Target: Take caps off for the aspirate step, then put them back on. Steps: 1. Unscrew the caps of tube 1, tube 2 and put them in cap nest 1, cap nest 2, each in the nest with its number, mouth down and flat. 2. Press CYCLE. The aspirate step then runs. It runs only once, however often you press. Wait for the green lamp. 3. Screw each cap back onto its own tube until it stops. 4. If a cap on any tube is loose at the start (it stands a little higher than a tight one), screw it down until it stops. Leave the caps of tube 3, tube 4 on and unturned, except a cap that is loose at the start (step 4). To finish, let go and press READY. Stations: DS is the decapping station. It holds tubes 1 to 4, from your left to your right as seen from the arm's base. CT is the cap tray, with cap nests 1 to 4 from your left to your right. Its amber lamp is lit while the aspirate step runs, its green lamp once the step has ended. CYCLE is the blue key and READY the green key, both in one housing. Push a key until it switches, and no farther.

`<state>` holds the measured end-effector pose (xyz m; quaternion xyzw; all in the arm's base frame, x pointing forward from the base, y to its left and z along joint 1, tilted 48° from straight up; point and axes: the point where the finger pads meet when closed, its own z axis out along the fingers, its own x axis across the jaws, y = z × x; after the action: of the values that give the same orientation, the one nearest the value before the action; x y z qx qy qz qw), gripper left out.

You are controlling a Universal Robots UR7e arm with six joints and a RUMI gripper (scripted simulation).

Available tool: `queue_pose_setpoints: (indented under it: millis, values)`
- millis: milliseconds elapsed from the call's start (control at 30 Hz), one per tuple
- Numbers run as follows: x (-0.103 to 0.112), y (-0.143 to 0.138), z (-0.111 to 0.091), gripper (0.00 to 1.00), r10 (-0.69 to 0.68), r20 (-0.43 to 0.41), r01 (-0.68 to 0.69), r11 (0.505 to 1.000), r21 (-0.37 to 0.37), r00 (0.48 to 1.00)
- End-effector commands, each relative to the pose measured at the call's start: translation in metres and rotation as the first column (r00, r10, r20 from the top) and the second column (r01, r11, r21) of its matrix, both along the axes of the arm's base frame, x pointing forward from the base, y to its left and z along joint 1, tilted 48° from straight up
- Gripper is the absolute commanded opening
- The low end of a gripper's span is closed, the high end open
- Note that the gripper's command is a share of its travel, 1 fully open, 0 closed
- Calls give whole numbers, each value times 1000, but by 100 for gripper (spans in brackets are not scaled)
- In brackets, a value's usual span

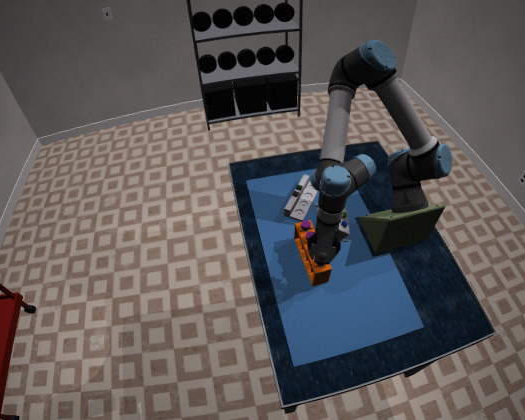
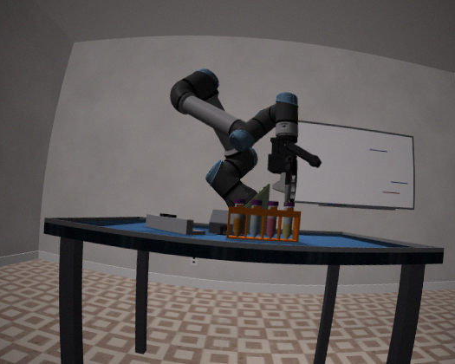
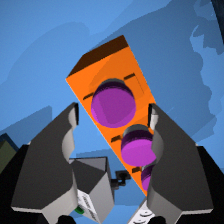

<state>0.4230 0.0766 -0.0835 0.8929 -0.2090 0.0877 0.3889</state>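
Over the orange decapping station (image 1: 320, 274) (image 2: 263, 212) (image 3: 89, 79), I am poising my open gripper (image 1: 322, 257) (image 2: 290, 202) (image 3: 113, 104) at tube 1's purple cap (image 2: 289, 204) (image 3: 113, 106), jaws standing clear of its sides.

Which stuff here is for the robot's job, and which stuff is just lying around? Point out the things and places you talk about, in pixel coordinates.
For the job:
- orange rack (image 1: 321, 274) (image 2: 263, 211) (image 3: 100, 75) holding four purple-capped tubes
- long grey cap tray (image 1: 298, 206) (image 2: 168, 223)
- small grey box with blue and green keys (image 1: 342, 229)
- black two-jaw pincer (image 1: 322, 256) (image 2: 290, 203) (image 3: 113, 104)

Just around:
- green slanted panel (image 1: 407, 230)
- red cart (image 1: 18, 305)
- white wall board (image 2: 357, 169)
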Motion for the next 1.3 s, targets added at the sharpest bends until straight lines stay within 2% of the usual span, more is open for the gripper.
queue_pose_setpoints:
  millis: [0,33,67,533,700,800,900,967,1100,1267]
  values:
    - [0,1,0,35,-36,27,36,999,-11,999]
    - [0,1,0,35,-36,27,36,999,-11,999]
    - [0,1,0,0,-36,27,36,999,-11,999]
    - [0,1,0,0,-36,27,36,999,-11,999]
    - [0,1,0,0,132,-156,-133,991,2,979]
    - [0,1,0,0,229,-262,-231,973,24,937]
    - [0,1,0,0,322,-362,-324,944,57,875]
    - [0,1,0,0,322,-362,-324,944,57,875]
    - [0,1,0,0,433,-482,-435,893,116,761]
    - [0,1,0,0,549,-605,-549,809,210,577]
